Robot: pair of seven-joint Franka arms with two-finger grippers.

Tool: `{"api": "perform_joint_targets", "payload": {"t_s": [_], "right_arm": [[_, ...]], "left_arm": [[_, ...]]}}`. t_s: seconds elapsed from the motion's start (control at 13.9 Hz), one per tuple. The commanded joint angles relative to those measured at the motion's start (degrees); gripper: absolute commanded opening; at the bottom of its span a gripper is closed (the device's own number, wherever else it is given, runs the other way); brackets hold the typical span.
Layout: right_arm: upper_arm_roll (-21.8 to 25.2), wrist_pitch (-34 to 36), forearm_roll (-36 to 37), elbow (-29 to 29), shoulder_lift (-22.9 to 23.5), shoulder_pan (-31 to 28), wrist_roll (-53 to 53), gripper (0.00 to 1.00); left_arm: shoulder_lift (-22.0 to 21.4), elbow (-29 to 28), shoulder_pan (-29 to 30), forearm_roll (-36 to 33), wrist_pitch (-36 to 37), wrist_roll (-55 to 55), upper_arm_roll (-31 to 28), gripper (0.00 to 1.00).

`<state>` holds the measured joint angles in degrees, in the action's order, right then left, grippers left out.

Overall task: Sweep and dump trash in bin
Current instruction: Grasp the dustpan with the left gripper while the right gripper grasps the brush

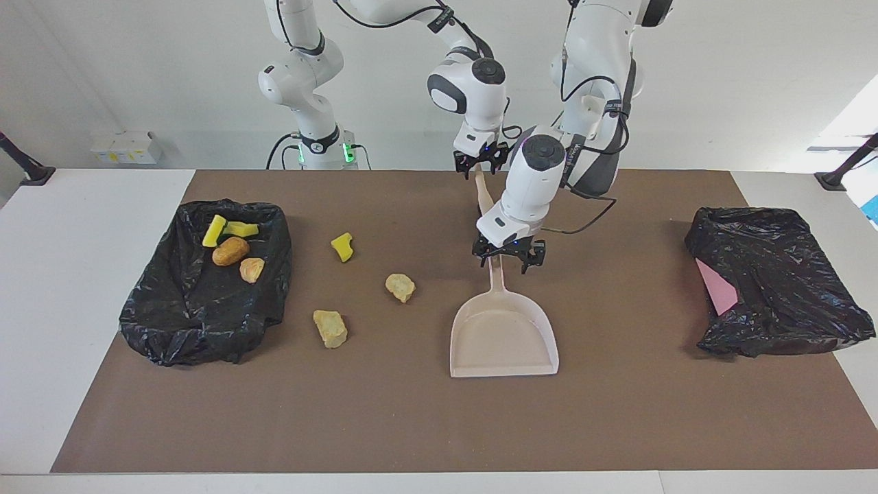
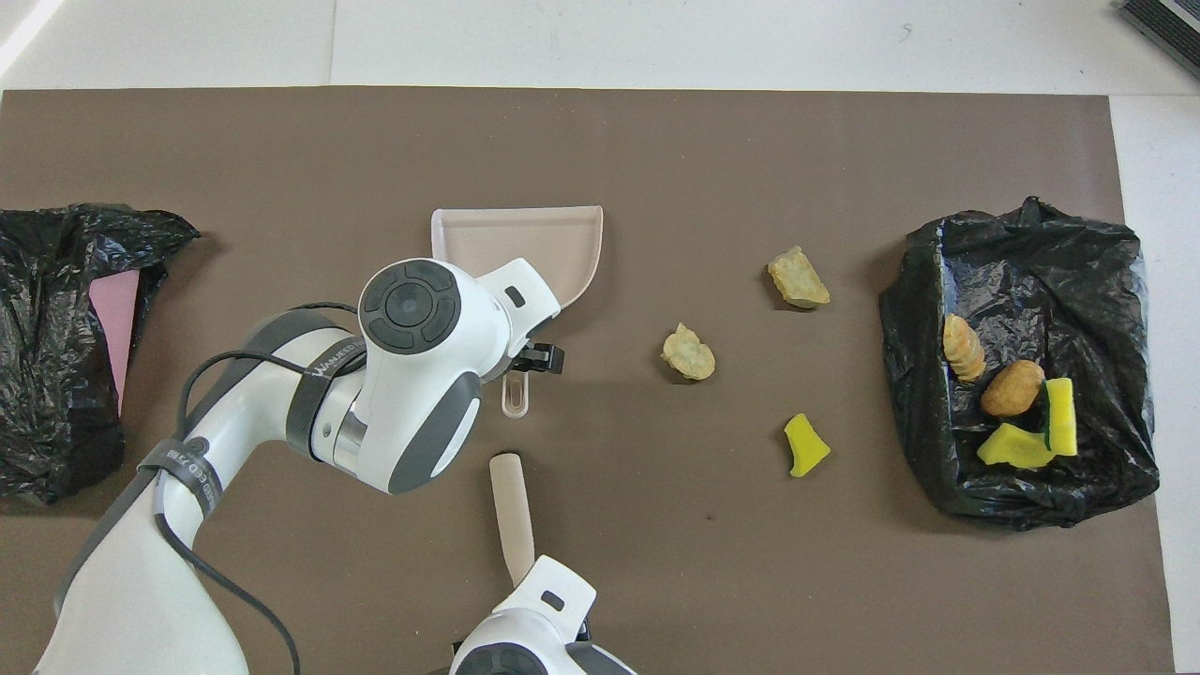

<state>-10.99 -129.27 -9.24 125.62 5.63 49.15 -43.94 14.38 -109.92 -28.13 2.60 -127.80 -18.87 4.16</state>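
Brown mat: trash point(image 1: 400, 287) lies beside left pincer point(image 1: 508, 255).

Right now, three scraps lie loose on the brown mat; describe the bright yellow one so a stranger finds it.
Start at the black bag holding scraps. Between it and the dustpan lie three loose pieces. The yellow sponge chunk is nearest the robots, smooth and notched, unlike the two pale lumps.
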Motion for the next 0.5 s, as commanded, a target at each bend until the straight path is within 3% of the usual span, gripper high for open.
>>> {"api": "perform_joint_targets", "payload": {"t_s": [0.0,0.07,0.14,0.22,0.43], "right_arm": [[0.09,-1.07,-1.83,1.11,-0.88,0.15,-0.27,0.49],[0.09,-1.07,-1.75,1.11,-0.88,0.50,-1.14,0.19],[0.09,-1.07,-1.83,1.11,-0.88,0.77,-1.06,0.07],[0.09,-1.07,-1.83,1.11,-0.88,0.86,-0.97,0.00],[0.27,-0.54,-1.83,1.03,-0.88,0.86,-2.37,0.00]], "left_arm": [[-1.37,-1.70,-1.13,0.03,-1.75,-2.65,-0.91,1.00],[-1.37,-1.70,-1.14,0.03,-1.66,-2.83,-0.91,0.99],[-1.28,-1.78,-1.14,0.03,-1.66,-2.83,-0.91,0.98],[-0.85,-1.70,-1.14,0.12,-1.92,-2.83,-0.91,0.95],[0.65,-1.17,-1.23,0.12,-3.07,-2.83,-1.00,0.94]]}}
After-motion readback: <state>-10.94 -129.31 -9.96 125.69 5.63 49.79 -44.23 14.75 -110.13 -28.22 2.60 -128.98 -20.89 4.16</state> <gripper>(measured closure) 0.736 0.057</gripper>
